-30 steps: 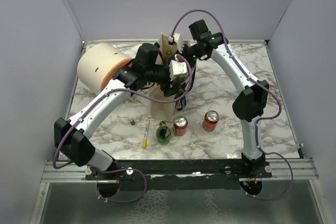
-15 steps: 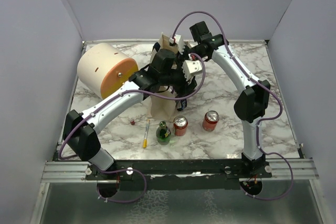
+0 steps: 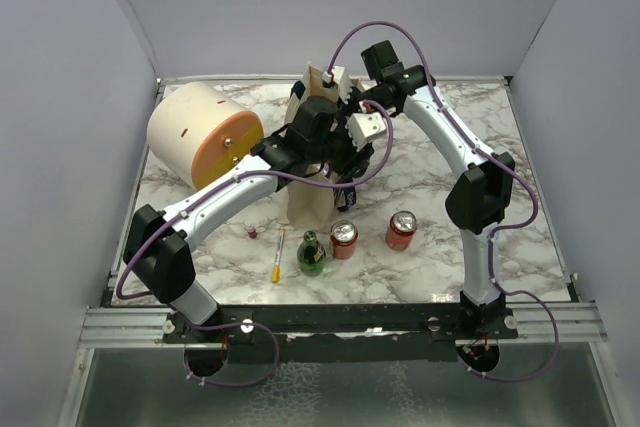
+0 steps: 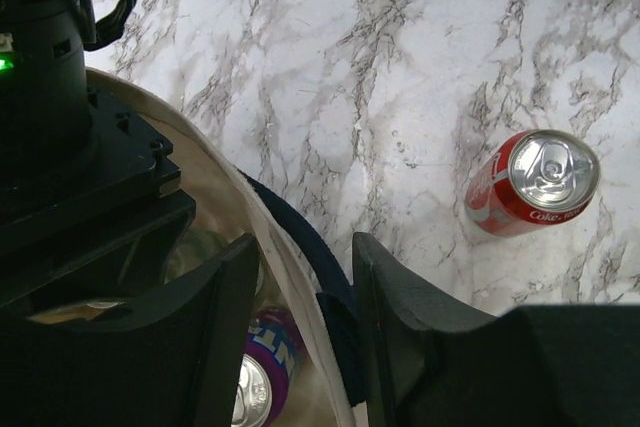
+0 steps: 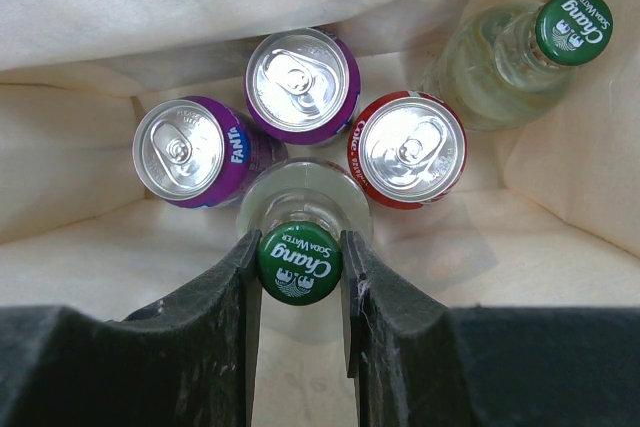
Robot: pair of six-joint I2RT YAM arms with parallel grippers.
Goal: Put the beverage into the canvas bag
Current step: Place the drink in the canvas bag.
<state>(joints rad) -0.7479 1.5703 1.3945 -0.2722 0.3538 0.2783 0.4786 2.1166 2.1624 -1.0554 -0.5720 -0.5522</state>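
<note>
As its arm (image 3: 452, 142) arches over the canvas bag (image 3: 308, 202), the right tool (image 5: 300, 247) clenches a bottle (image 5: 305, 195) by its cap

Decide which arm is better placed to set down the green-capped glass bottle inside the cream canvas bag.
Right. The right claw grips the green-capped clear glass bottle by the neck inside the cream canvas bag; the left claw only straddles the bag's rim.
</note>
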